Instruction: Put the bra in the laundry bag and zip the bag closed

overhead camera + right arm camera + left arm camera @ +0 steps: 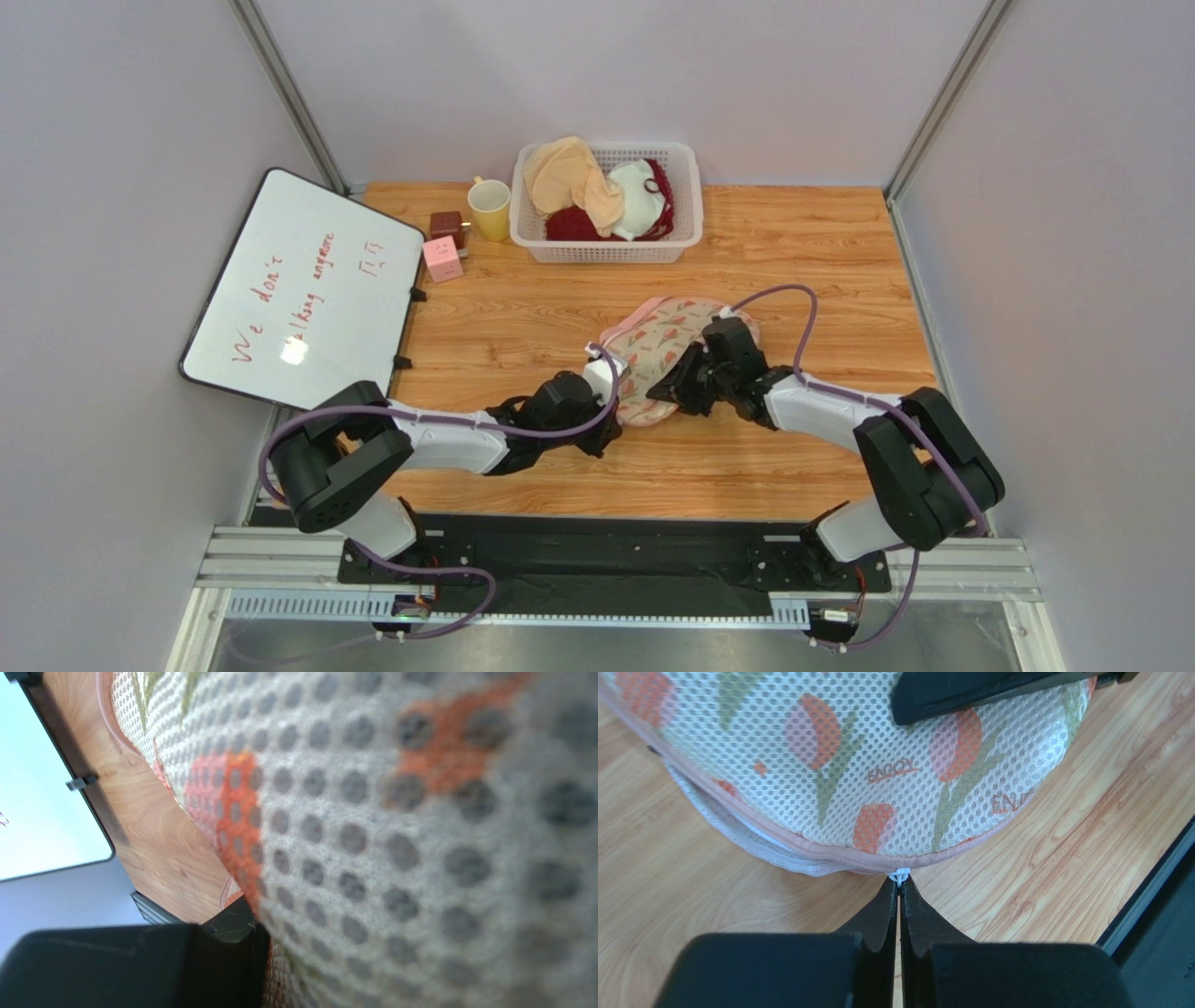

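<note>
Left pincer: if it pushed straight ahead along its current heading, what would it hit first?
The pink zipper edge of the laundry bag, directly ahead; the left pincer is shut on the white zipper pull there.

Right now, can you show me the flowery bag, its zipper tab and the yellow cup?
laundry bag (878, 777), left wrist view, printed mesh top.
zipper tab (899, 876), left wrist view, its white end.
yellow cup (490, 213), top view, its side.

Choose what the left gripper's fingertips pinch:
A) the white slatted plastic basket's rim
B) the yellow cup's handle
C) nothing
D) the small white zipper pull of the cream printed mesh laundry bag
D: the left gripper is shut on the small white zipper pull at the pink edge of the cream printed mesh laundry bag.
</note>
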Robot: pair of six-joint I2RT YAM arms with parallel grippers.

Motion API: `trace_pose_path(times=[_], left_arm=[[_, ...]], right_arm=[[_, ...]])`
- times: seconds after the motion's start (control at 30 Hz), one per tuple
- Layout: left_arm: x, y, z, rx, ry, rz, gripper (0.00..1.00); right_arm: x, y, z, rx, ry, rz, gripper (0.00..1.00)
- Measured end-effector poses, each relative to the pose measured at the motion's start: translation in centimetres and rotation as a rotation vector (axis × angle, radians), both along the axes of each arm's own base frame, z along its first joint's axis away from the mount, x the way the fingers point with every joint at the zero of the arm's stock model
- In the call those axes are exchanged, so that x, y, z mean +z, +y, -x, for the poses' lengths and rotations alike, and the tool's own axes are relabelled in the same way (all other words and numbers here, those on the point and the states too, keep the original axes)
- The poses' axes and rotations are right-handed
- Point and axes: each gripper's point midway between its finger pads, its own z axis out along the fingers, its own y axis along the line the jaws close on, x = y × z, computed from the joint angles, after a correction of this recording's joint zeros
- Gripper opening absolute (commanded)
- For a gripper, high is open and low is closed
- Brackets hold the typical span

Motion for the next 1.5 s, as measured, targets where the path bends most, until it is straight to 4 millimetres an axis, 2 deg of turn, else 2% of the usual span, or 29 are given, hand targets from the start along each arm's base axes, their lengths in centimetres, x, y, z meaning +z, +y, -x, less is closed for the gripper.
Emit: trace_pose_path(times=[0.17, 0.37, 0.63, 0.73, 0.87, 1.03, 1.13, 1.3, 1.5], left_arm=[[-0.8, -0.8, 0.9, -0.046, 0.044, 0.018, 0.00], [-0.4, -2.0, 1.5, -0.088, 0.069, 0.063, 0.00], [0.5, -3.4, 3.1, -0.165, 0.085, 0.109, 0.00], [0.8, -3.8, 3.3, -0.175, 0.087, 0.129, 0.00], [0.9, -3.8, 3.3, -0.170, 0.095, 0.134, 0.00], [1.1, -4.0, 3.6, -0.175, 0.111, 0.150, 0.00], [1.2, -4.4, 3.8, -0.188, 0.122, 0.163, 0.00], [1.7, -5.2, 4.5, -0.219, 0.129, 0.177, 0.00], [2.7, -6.6, 5.2, -0.251, 0.130, 0.203, 0.00]], right_arm=[[0.2, -0.3, 0.1, 0.072, -0.047, 0.023, 0.74], [1.9, -0.6, 1.6, 0.096, -0.125, -0.037, 0.85], [-0.2, -2.0, 5.9, 0.021, -0.076, -0.117, 0.87], [0.0, -2.1, 6.1, -0.016, -0.063, -0.145, 0.91], [0.2, -2.5, 6.4, -0.072, -0.036, -0.171, 0.92], [0.2, -4.3, 8.0, -0.198, -0.034, -0.248, 0.92], [0.5, -5.3, 8.1, -0.270, -0.050, -0.273, 0.89], [2.1, -6.3, 7.3, -0.360, -0.111, -0.316, 0.84], [-0.6, -6.8, 8.2, -0.386, -0.014, -0.235, 0.80]])
